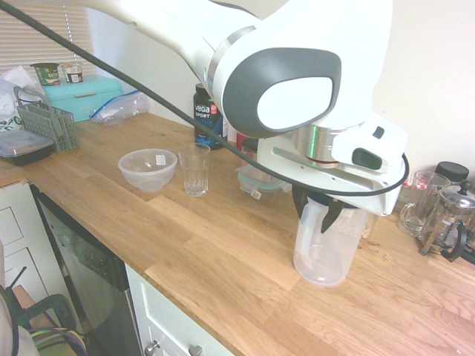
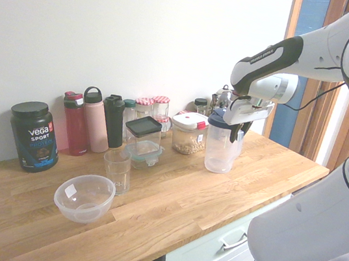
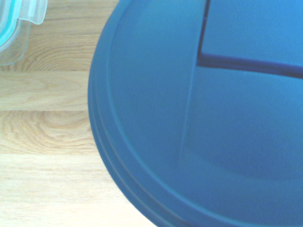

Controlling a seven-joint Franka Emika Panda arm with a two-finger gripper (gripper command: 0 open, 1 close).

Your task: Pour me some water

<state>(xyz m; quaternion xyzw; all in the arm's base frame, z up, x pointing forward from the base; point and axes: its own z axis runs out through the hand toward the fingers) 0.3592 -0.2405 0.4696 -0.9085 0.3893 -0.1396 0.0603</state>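
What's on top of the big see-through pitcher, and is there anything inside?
A blue lid covers the pitcher. No contents show through its cloudy wall; the lid hides the view from above.

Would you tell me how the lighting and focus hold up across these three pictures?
First exterior view: bright and washed out, the white robot arm nearly blending into the pale wall; second exterior view: pale too, with soft glare on the wooden countertop; wrist view: soft, the round blue plastic lid lacking crisp detail, the wood grain bleached toward the bottom edge.
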